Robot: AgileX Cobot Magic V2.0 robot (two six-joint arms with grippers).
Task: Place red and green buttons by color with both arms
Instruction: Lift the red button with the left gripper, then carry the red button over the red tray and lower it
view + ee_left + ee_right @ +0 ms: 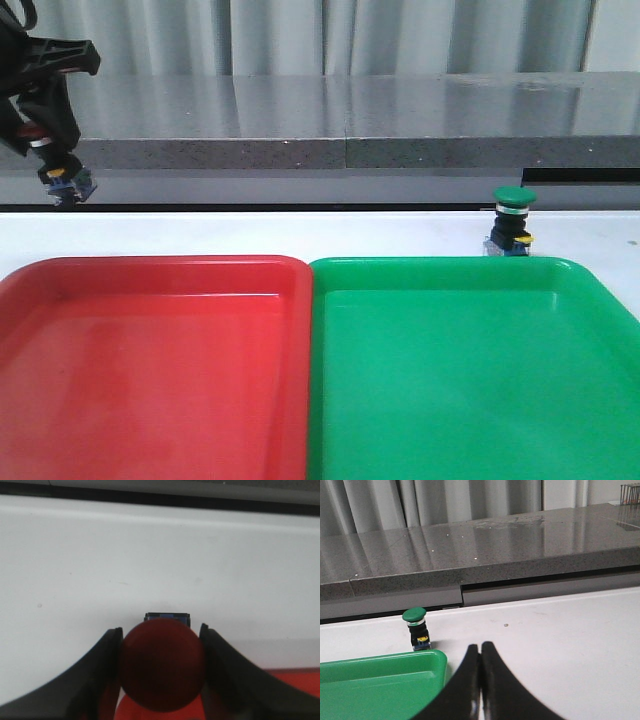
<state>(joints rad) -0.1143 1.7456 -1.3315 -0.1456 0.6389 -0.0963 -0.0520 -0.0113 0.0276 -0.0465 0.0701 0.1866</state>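
Your left gripper (161,672) is clamped on the red button (161,664), cap between the fingers, raised off the table and just short of the red tray (150,300), evidently for release there. Nothing obstructs that drop. The green tray (470,300) adjoins it. The green button (513,220) stands upright on the table beyond the green tray's far rim. Your right gripper (480,680) is closed and empty, well away from the green button; open it before reaching.

Dark-red button (161,664), green button (514,198)
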